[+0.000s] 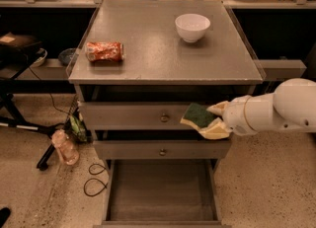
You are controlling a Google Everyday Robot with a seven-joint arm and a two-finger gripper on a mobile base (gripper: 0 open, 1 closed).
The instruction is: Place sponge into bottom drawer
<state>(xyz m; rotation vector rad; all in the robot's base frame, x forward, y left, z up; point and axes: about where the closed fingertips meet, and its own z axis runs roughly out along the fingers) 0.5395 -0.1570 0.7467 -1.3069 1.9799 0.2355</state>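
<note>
My gripper (213, 120) comes in from the right on a white arm and is shut on the sponge (199, 115), yellow with its dark green face up. It holds the sponge in front of the top drawer, right of that drawer's brass knob. The bottom drawer (162, 190) is pulled out below, showing a plain grey floor. The sponge hangs above the drawer's right rear part, well above it.
On the cabinet top (163, 49) lie an orange-red snack packet (104, 52) at the left and a white bowl (192, 26) at the back right. The two upper drawers (160, 149) are closed. A plastic bottle (65, 146) and a cable (95, 182) lie on the floor at the left.
</note>
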